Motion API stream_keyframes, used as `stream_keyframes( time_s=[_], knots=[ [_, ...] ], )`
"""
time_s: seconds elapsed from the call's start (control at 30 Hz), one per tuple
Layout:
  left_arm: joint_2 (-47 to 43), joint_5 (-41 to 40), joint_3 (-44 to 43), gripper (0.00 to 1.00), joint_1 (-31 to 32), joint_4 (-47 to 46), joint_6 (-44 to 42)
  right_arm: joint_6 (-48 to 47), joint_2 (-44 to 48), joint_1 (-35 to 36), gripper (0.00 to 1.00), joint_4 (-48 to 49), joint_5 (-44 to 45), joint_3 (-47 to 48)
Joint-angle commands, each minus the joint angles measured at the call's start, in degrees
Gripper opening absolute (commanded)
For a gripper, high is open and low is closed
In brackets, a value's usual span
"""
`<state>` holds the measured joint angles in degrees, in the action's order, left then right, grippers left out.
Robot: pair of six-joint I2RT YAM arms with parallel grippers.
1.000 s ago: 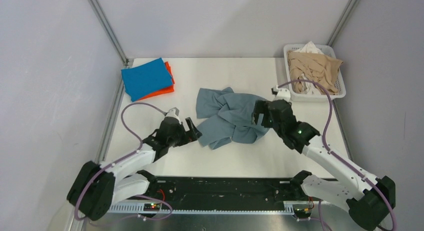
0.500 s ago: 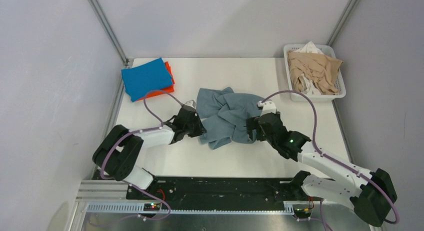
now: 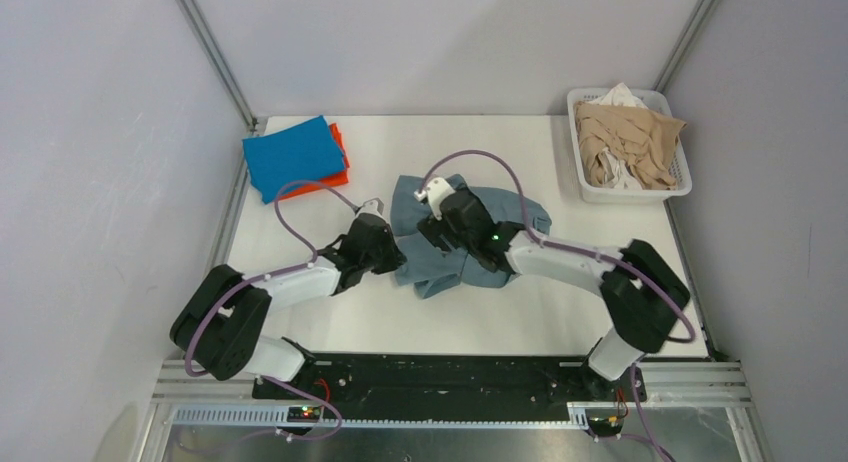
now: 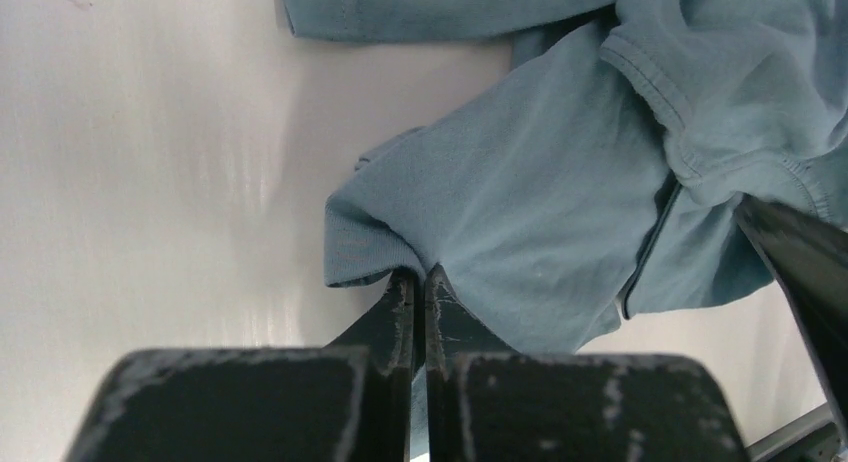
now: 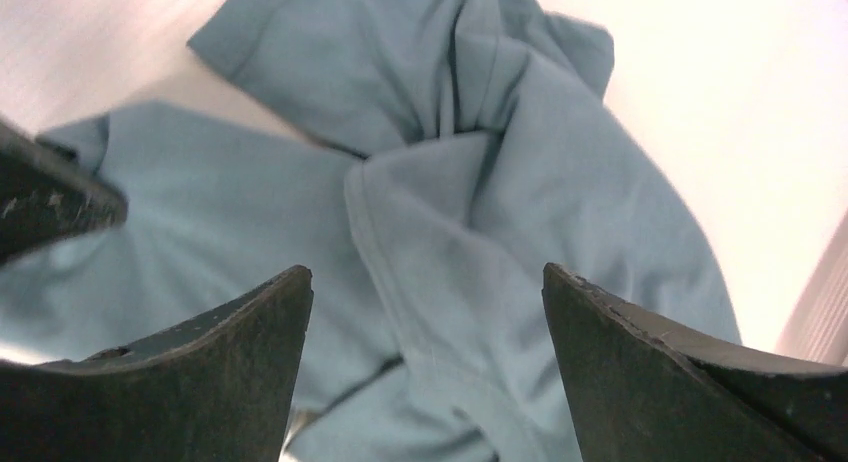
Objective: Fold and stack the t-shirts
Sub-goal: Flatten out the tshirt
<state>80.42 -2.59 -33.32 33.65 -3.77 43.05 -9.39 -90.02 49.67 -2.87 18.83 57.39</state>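
Grey-blue shirt (image 3: pixel 425 265): large, dusty grey-blue, unfolded and crumpled into overlapping folds, lying on the counter (image 3: pixel 500 152) at the centre of the frame; a ribbed edge on its left side is pinched in the left gripper (image 4: pixel 420 282).
Blue shirt (image 3: pixel 295 157): bright blue, folded flat into a rectangle, upper left of the frame.
Orange shirt (image 3: pixel 322 185): folded, directly under the blue one, only its edges showing.
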Motion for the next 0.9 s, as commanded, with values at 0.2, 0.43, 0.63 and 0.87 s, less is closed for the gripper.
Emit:
stream_keyframes(
  time_s=[0.2, 0.43, 0.63, 0.87],
  knots=[
    [-1.8, -2.0, 0.7, 0.00, 0.3, -0.1, -1.4, -6.7, -15.4, -0.4, 0.81, -3.1, 0.7, 12.6],
    [-2.4, -3.6, 0.7, 0.00, 0.2, -0.1, -2.0, -1.0, -17.4, -4.7, 0.44, -1.7, 1.4, 13.5],
    [-7.6, -10.5, -1.2, 0.00, -1.2, 4.7, -3.6, 4.4, -11.0, -7.7, 0.00, -1.7, 1.9, 13.5],
    [-25.9, -21.1, -3.7, 0.00, -4.3, 14.5, -6.4, 11.9, 9.0, -15.2, 0.00, -6.8, 2.0, 13.2]
  ],
)
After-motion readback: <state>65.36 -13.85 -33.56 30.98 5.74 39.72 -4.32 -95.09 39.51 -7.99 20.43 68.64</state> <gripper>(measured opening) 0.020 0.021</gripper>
